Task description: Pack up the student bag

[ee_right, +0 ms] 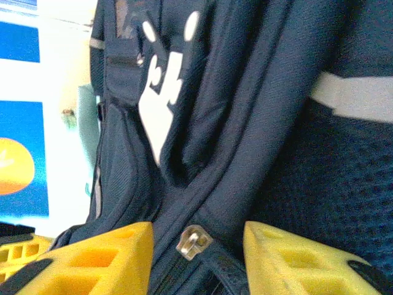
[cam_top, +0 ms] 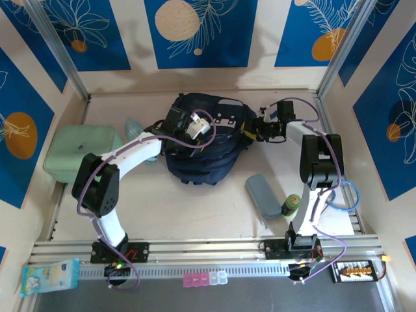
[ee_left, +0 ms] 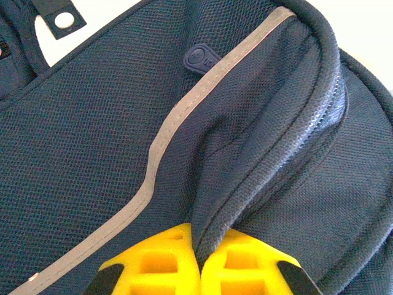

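The student bag (cam_top: 201, 149), dark navy with grey trim, lies in the middle of the table toward the back. My left gripper (cam_top: 175, 121) rests on its upper left side. In the left wrist view its yellow jaws (ee_left: 199, 258) are shut on a raised fold of the student bag's fabric (ee_left: 92, 153) next to a zip seam. My right gripper (cam_top: 255, 128) is at the bag's right edge. Its fingers (ee_right: 198, 246) stand open on either side of a seam of the student bag (ee_right: 245, 92), with a small metal zip slider (ee_right: 192, 241) between them, touching neither.
A mint-green case (cam_top: 81, 156) lies left of the bag, with a small teal item (cam_top: 133, 125) between them. A grey-blue pouch (cam_top: 264, 194) and a green-capped bottle (cam_top: 291, 205) lie by the right arm. A wipes packet (cam_top: 49, 276) sits at the front left. Walls enclose the table.
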Tool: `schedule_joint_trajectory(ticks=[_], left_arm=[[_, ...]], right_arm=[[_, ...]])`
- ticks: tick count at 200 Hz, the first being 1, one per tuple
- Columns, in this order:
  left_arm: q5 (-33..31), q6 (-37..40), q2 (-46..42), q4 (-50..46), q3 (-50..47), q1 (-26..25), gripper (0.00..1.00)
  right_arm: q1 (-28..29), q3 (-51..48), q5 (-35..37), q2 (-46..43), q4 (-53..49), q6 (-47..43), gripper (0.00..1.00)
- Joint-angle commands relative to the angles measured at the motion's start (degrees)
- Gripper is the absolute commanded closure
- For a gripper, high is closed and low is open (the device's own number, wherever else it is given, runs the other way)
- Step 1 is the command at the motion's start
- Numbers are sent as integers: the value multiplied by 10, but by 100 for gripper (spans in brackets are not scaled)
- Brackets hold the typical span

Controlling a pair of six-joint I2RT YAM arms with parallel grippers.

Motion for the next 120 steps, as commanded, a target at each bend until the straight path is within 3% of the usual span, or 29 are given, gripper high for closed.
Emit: schedule_joint_trajectory(ticks=[1,80,120], left_arm=[[4,-7,-13,13,22,7,100],[4,-7,-13,8,26,7,100],[4,-9,-10,8,26,6,100]], right_arm=[[10,-14,-22,-23,-17,-3,60],[15,-27,-9,-17,-31,-22,67],[20,-40,27,-32,-36,-22,79]])
